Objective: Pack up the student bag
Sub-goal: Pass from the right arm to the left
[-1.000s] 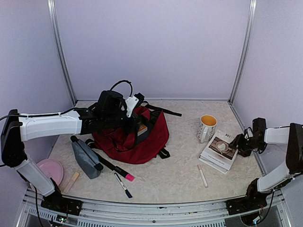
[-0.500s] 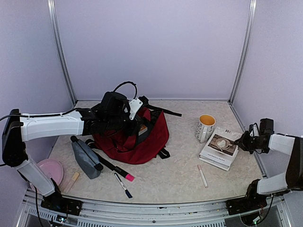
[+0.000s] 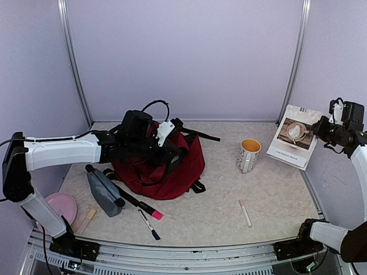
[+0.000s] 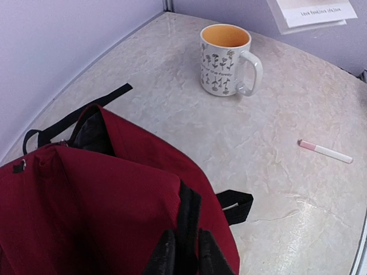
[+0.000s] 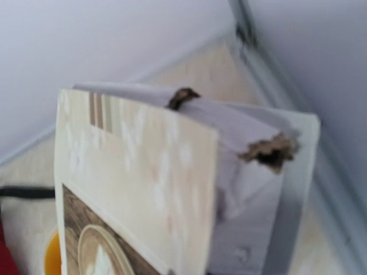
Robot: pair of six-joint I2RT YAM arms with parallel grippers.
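The dark red student bag [image 3: 183,172] lies at the table's left centre, its mouth held up. My left gripper [image 3: 170,150] is loosening on the bag's black edge strap [image 4: 187,220]; both fingertips are around it at the bottom of the left wrist view, and the red fabric [image 4: 103,200] fills that view's left side. My right gripper [image 3: 322,128] is shut on a white book with a coffee picture [image 3: 297,136] and holds it high in the air by the right wall. The book [image 5: 132,189] fills the right wrist view and hides the fingers.
A flowered mug [image 3: 250,154] stands right of the bag, also in the left wrist view [image 4: 225,60]. A white pen with a pink tip [image 3: 245,213] lies in front. A grey pouch [image 3: 104,192], black marker [image 3: 143,206], blue pen [image 3: 149,224] and pink plate [image 3: 60,206] lie front left.
My right gripper has lifted the book off the table and carried it up and to the right. My left gripper has shifted slightly right with the bag's edge.
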